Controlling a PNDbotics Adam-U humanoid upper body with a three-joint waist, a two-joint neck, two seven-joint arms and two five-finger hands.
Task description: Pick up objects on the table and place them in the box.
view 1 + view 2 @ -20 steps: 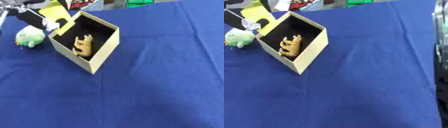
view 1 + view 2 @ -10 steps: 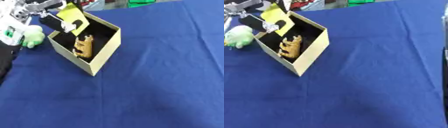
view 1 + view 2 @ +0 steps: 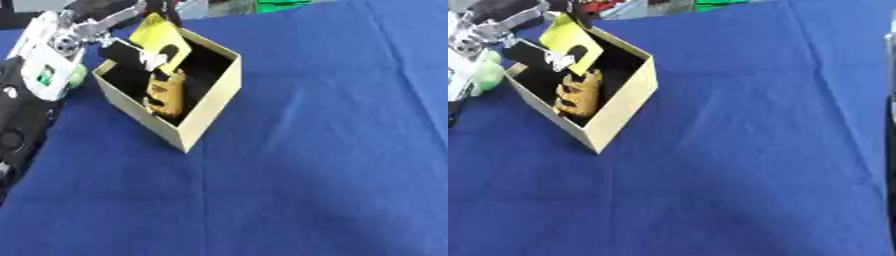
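Over far-left box (image 3: pixel 206 107), left hand (image 3: pixel 131 54) pinches yellow object (image 3: pixel 160 40), fingers curled on it, tilted above box opening. Brown toy animal (image 3: pixel 164 93) lies inside box. Green plush toy (image 3: pixel 488 74) just left of box on blue tablecloth (image 3: pixel 315 165). Right hand just seen at right edge.

One box (image 3: pixel 208 107), open at the top, on the blue cloth (image 3: pixel 306 175); one golden-brown toy animal (image 3: pixel 164 93) inside it; one yellow object (image 3: pixel 159 39) over the box's far corner; one pale green object (image 3: pixel 487 75) just beside the box, partly hidden; two robot hands (image 3: pixel 96 26) in view, the right one just at the edge; one table covering, a single blue cloth.
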